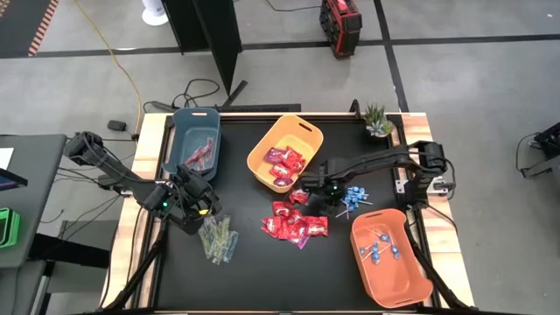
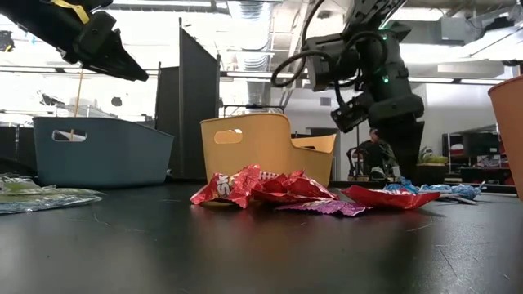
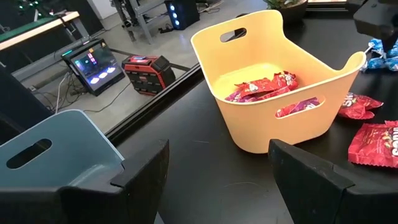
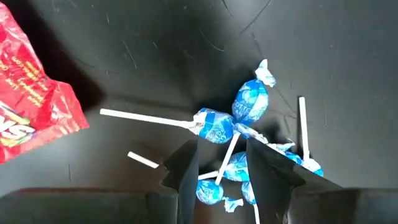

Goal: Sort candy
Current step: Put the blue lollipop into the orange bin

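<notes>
Right gripper (image 4: 221,163) is down over the loose blue lollipops (image 1: 353,199) on the black tabletop (image 1: 262,271), between the yellow bin (image 1: 308,140) and the orange bin (image 1: 411,289), its jaws narrowed around one white stick just under a blue head, though whether they have actually pinched it is not clear. Here is the risk: the sticks cross each other in that little heap, so a lift could drag a second lollipop along or flick one away across the tabletop; a thin round stick could also swivel or slip between the pads and drop short of the bin. The lollipops look crinkly, bright blue wrappers twisted at the ends, white sticks pointing every which way, and several more already lie in the orange bin. Just beside them sits a scatter of shiny red packets (image 2: 270,189), some magenta, with more inside the yellow bin. Left gripper (image 1: 194,203) waits with jaws wide, empty, above the clear green stick packets (image 1: 219,238) near the blue bin (image 1: 179,144), which already holds a few items I can't make out for certain.
</notes>
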